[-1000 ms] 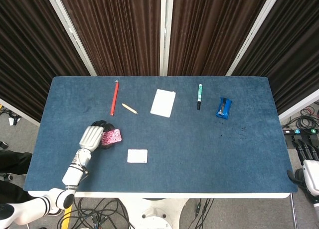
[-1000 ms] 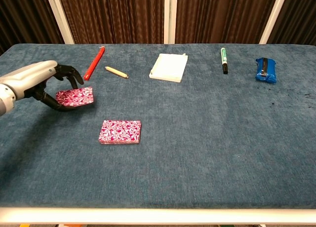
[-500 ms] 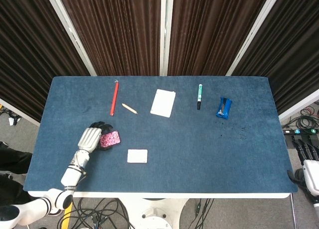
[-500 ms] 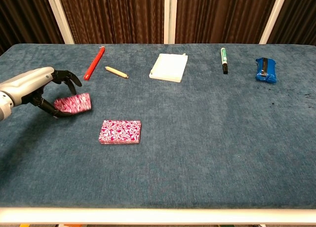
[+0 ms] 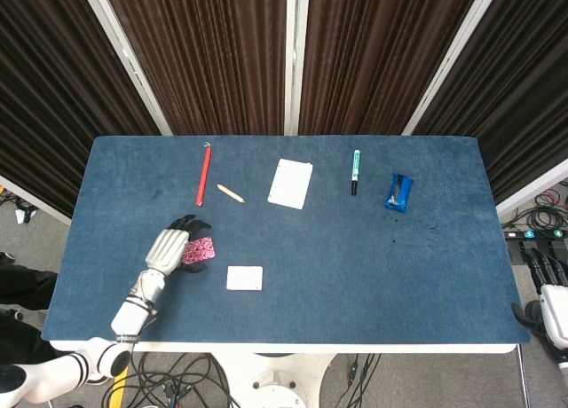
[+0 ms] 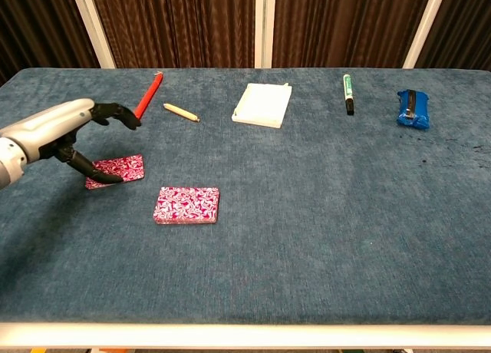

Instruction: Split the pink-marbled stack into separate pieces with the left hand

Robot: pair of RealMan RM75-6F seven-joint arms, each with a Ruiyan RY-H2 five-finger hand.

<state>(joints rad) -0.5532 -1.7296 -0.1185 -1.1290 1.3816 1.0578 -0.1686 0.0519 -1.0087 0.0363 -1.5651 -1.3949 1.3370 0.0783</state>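
Note:
The pink-marbled stack (image 6: 186,205) lies flat on the blue table, left of centre; in the head view the stack (image 5: 244,278) looks pale. One separate pink-marbled piece (image 6: 115,170) lies flat on the cloth to the stack's left, also seen as the piece (image 5: 201,250) from above. My left hand (image 6: 70,132) hovers over that piece's left end with fingers spread and lifted; the thumb reaches down to the piece's edge. From above, the left hand (image 5: 168,247) sits just left of the piece. My right hand (image 5: 548,288) hangs off the table's right edge, its fingers unclear.
A red pen (image 6: 147,96) and a short pencil (image 6: 181,112) lie behind the left hand. Further right sit a white pad (image 6: 263,104), a green marker (image 6: 348,94) and a blue packet (image 6: 412,109). The table (image 6: 322,238) ends close in front.
The left hand lowered the pink-marbled piece it was holding tilted, and the piece now lies flat on the table. Its fingers have lifted and spread off the piece. The stack has not moved.

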